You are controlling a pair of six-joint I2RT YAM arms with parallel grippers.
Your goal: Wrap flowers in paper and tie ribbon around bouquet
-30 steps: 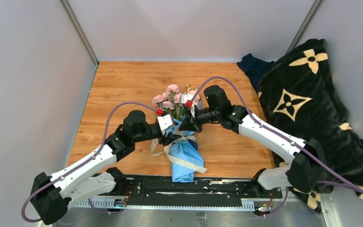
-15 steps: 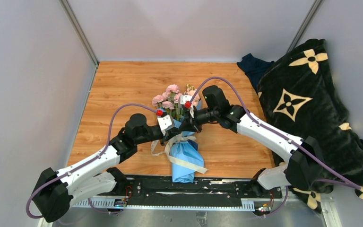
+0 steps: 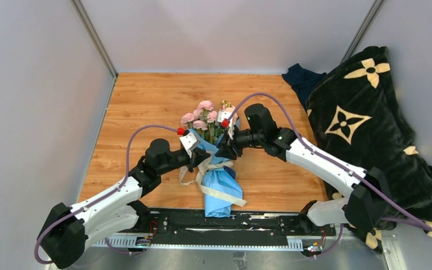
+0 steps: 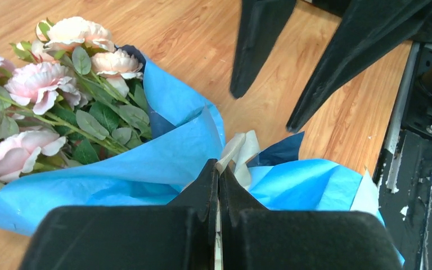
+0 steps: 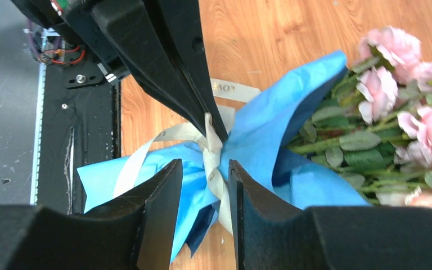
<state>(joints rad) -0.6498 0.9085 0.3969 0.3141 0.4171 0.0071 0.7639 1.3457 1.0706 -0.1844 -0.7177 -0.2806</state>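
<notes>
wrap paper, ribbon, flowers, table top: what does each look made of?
paper: thin matte tissue-like sheet, light blue with a darker reverse; it creases sharply and crumples.
ribbon: flat cream fabric, probably satin; slight sheen, limp loops, printed lettering.
flowers: likely artificial; cloth-like petals and uniform leaves, not certain.
table top: smooth wood grain with low gloss, either laminate or veneer.
</notes>
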